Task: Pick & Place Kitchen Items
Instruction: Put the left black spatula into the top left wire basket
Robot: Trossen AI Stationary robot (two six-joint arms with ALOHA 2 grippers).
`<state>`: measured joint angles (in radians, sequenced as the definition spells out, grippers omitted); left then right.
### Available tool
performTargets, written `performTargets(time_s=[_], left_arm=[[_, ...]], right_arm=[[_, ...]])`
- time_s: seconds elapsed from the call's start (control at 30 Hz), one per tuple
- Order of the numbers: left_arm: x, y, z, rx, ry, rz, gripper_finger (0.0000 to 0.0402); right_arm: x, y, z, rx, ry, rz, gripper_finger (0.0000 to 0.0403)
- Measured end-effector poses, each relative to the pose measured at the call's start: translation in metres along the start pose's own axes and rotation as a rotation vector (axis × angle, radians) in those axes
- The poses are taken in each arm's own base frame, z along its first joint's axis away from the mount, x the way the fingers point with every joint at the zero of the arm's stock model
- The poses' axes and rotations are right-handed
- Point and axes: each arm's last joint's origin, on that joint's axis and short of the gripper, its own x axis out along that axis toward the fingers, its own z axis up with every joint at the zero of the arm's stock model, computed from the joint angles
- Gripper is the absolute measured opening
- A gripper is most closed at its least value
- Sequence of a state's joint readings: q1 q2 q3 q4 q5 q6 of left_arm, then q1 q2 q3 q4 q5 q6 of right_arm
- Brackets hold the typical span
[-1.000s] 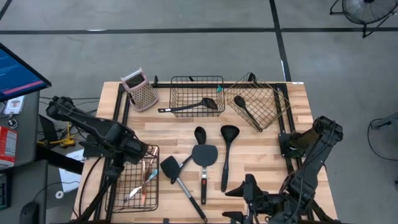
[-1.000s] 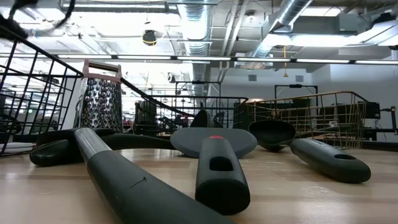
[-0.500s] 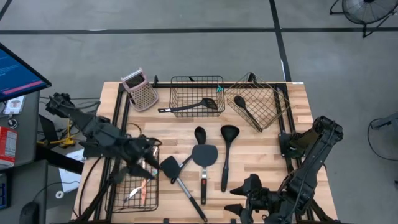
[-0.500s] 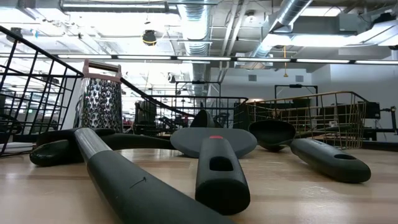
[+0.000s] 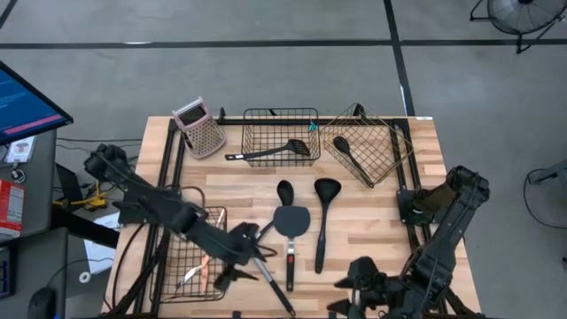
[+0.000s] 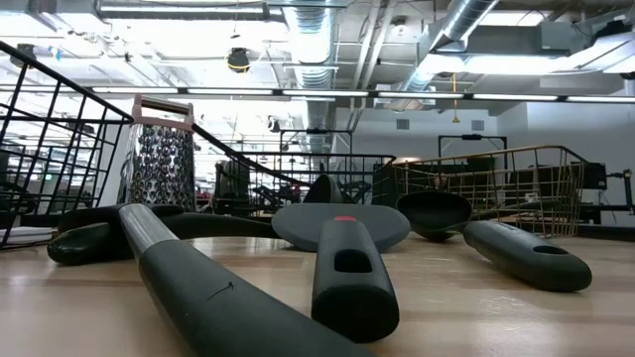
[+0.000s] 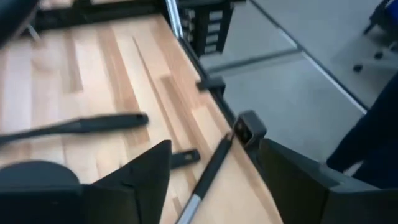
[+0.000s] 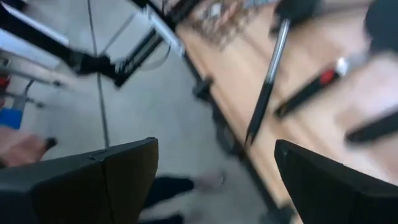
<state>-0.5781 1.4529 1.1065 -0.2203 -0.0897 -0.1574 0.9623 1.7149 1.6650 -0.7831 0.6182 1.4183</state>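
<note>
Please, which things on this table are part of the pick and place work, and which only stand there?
Part of the work:
- ladle
- flat spatula
- small spoon
- silver-handled spatula
- utensils already in the wire baskets
- left gripper, open over the silver-handled spatula
- right gripper, open, waiting at the near edge

Only standing there:
- box grater

The wooden table (image 5: 381, 208) carries three wire baskets. A black basket (image 5: 281, 133) stands at the far edge, centre. A gold-coloured basket (image 5: 383, 142) sits tilted just beside it, toward the right corner. A third black basket (image 5: 182, 275) lies near the front left corner. A box grater (image 5: 199, 129) with a pink top stands at the far left. A fan (image 5: 523, 13) stands on the grey floor (image 5: 266, 62).
</note>
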Motion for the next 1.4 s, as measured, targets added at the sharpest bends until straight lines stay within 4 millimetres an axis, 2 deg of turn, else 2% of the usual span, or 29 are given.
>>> performTargets(time_s=[0.13, 0.37, 0.87, 1.1, 1.23, 1.4], left_arm=[[0.022, -0.001, -0.012, 0.022, 0.071, -0.009, 0.0251], [0.048, 0.001, -0.028, 0.095, 0.154, 0.003, 0.0254], [0.107, 0.007, -0.08, 0.132, 0.373, 0.045, 0.0255], [0.116, 0.018, -0.093, 0.108, 0.442, 0.07, 0.0255], [0.114, 0.025, -0.099, 0.12, 0.521, 0.063, 0.0255], [0.114, 0.03, -0.099, 0.161, 0.531, 0.057, 0.0247]], right_arm=[[-0.005, 0.0, -0.014, 0.066, 0.079, 0.003, 0.0317], [-0.016, -0.001, -0.03, 0.111, 0.113, -0.01, 0.0317], [-0.017, -0.001, -0.031, 0.098, 0.102, -0.006, 0.0317], [-0.017, -0.001, -0.031, 0.083, 0.101, -0.006, 0.0317], [-0.017, -0.001, -0.031, 0.078, 0.101, -0.006, 0.0317], [-0.017, -0.001, -0.031, 0.077, 0.101, -0.005, 0.0317]])
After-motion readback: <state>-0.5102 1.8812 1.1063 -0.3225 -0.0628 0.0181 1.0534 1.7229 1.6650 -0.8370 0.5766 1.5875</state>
